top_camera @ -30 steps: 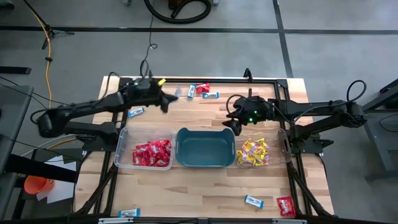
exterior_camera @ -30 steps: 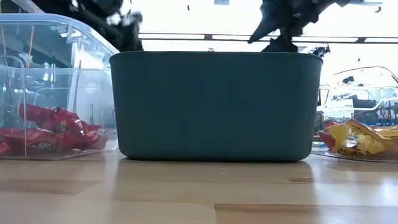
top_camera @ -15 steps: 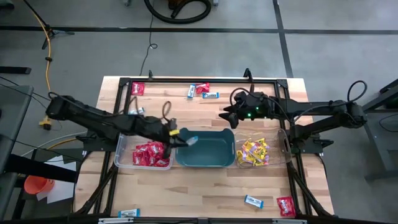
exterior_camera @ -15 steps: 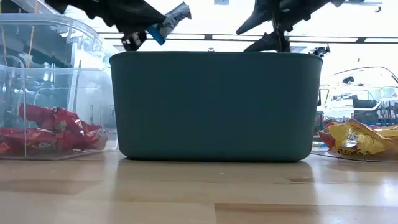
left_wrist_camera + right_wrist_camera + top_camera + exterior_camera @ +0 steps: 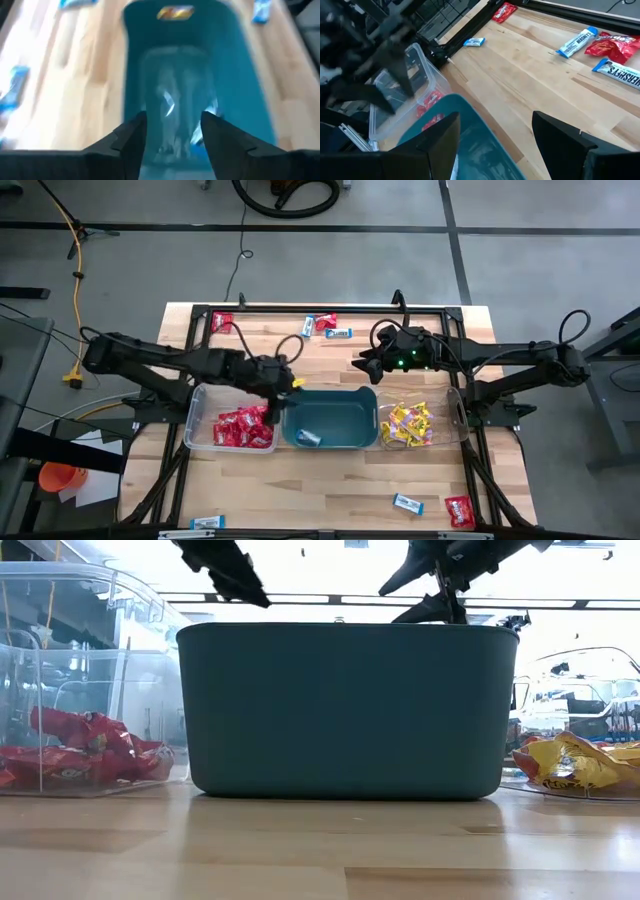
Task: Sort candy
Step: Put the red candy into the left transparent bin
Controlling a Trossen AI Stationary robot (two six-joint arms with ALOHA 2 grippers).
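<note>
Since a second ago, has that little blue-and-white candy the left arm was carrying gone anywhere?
Yes. The blue-and-white candy has left the left gripper and now lies inside the teal tub, near the wall next to the red candy's bin.

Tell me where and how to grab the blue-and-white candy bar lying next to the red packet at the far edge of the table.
Come straight down on the blue-and-white candy bar and close across its narrow width at the middle. It lies flat and long on bare wood, so its long sides are free, but the red packet sits close to one end. The right pincer is nearest and open.
</note>
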